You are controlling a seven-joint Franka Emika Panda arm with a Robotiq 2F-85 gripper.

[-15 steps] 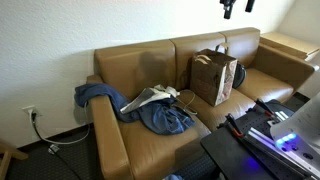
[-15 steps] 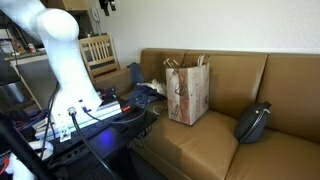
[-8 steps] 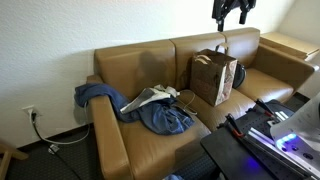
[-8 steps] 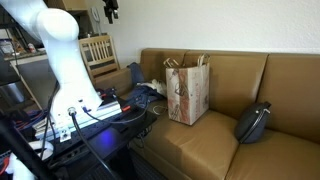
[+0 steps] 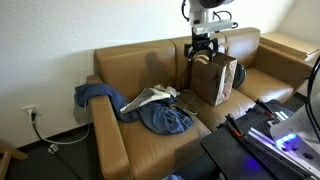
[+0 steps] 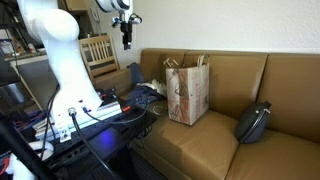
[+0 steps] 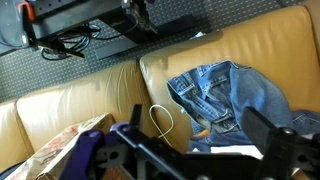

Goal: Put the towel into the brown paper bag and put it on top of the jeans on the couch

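The brown paper bag (image 5: 212, 78) stands upright on the couch's middle cushion; it also shows in an exterior view (image 6: 187, 90) and at the wrist view's lower left (image 7: 68, 146). The blue jeans (image 5: 160, 115) lie crumpled on the left cushion, and the pale towel (image 5: 150, 97) lies on top of them. In the wrist view the jeans (image 7: 225, 92) fill the right side, with a strip of the towel (image 7: 236, 152) below them. My gripper (image 5: 203, 50) hangs in the air higher than the bag's top, off to its side toward the jeans. Its fingers (image 7: 200, 150) are spread open and empty.
A black bag (image 5: 239, 72) (image 6: 253, 122) leans on the couch behind the paper bag. A white cord loop (image 7: 160, 120) lies on the cushion beside the jeans. A dark table with electronics (image 5: 255, 140) stands before the couch. A wooden chair (image 6: 97, 55) stands beyond the armrest.
My arm has come down from the top edge and moved left, from above the couch back to above the space beside the paper bag, toward the jeans. Nothing on the couch has moved.
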